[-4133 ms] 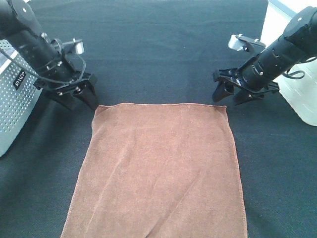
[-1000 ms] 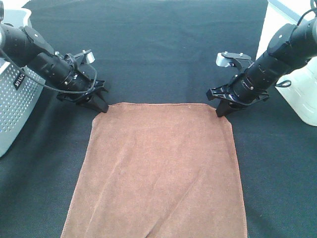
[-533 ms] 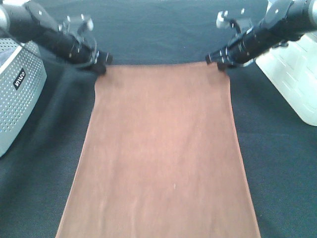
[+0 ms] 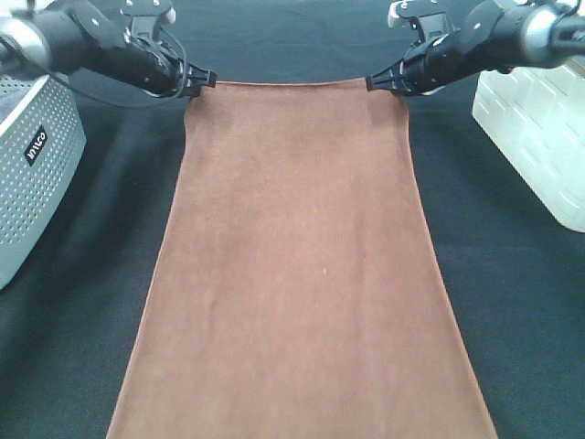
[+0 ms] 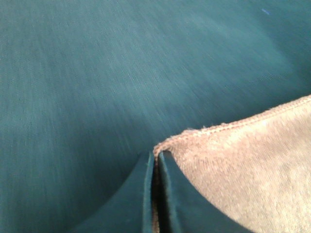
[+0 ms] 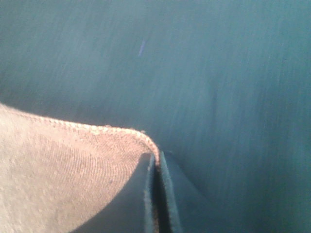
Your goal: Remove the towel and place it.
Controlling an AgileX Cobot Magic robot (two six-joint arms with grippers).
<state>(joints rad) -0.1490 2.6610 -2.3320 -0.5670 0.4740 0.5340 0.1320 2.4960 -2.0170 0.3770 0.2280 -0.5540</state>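
Note:
The reddish-brown towel [image 4: 302,274] hangs stretched between both arms, its far edge lifted and its near part running down out of the exterior high view. My left gripper [image 4: 203,80] is shut on the towel's far left corner. My right gripper [image 4: 377,83] is shut on the far right corner. In the left wrist view the hemmed towel corner [image 5: 228,165] is pinched between the closed left gripper [image 5: 156,158]. The right wrist view shows the other towel corner [image 6: 73,165] clamped in the closed right gripper [image 6: 156,158].
A black cloth [image 4: 82,302] covers the table. A perforated grey basket [image 4: 32,174] stands at the left edge. A white container [image 4: 539,137] stands at the right edge.
Both grippers have lifted the towel's far corners up and away from the table, pulling the towel taut; one second ago it lay flat with the grippers just at its corners.

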